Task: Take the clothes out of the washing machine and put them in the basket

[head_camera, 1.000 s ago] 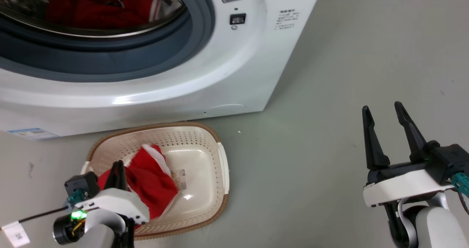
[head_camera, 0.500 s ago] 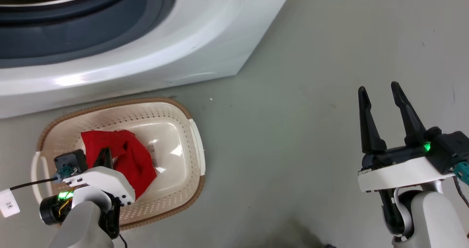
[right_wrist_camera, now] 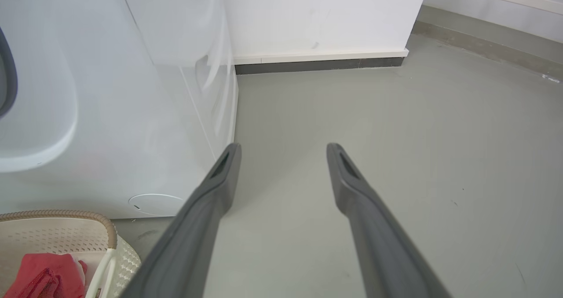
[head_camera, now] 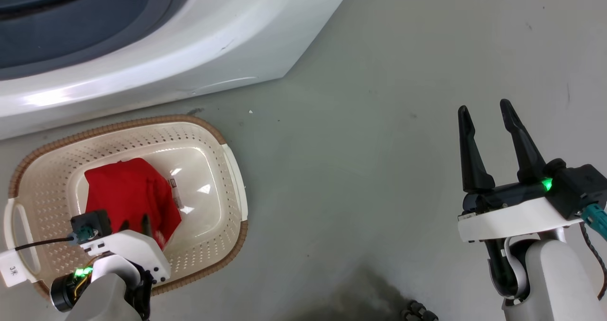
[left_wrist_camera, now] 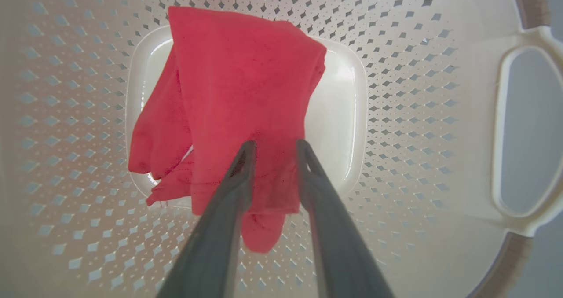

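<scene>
Clothes: one plain red garment [head_camera: 128, 193] lies crumpled on the bottom of the basket [head_camera: 208, 169], which sits on the grey floor [head_camera: 379, 122] just in front of the washing machine [head_camera: 142, 65]. L gripper [head_camera: 135, 224] hangs over the basket, pointing down into it. In the L wrist view its fingers [left_wrist_camera: 237, 174] stand a narrow gap apart, tips just above or on the cloth (can't tell which). Nothing looks pinched between them, so I judge the garment delivered & free. R gripper [head_camera: 483, 105] is well apart to the right over bare floor, fingers spread wide, empty. Done, approx: one item in. Left: what's inside the machine can't be told, as just a strip of the grey door seal [head_camera: 71, 41] is visible. Task says clothes, so prob. another trip back to the machine once the L arm lifts clear of the basket.
</scene>
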